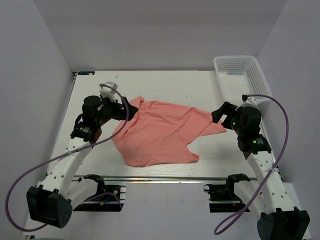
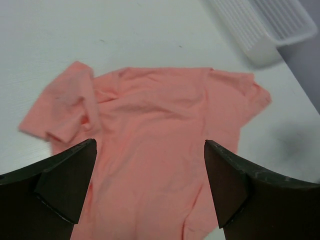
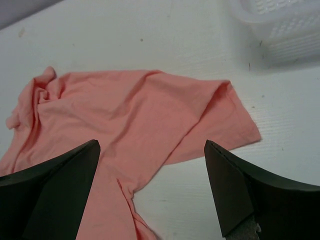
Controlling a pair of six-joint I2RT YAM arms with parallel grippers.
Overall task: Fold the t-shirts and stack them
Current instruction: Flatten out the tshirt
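One salmon-pink t-shirt [image 1: 160,132] lies crumpled in the middle of the table [image 1: 175,85], with a sleeve [image 2: 67,107] bunched up. The left tool [image 1: 129,107] and right tool [image 1: 219,114], two in all, hover released at its opposite edges. A pinch might catch only one thin layer, trapping wrinkles in the fold. One white basket [image 1: 235,58] stands at the far right.

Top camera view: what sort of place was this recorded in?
Probably a lab test booth: white table walled by plain grey panels, robot arms bolted at its near edge, a pink t-shirt and white basket as props.
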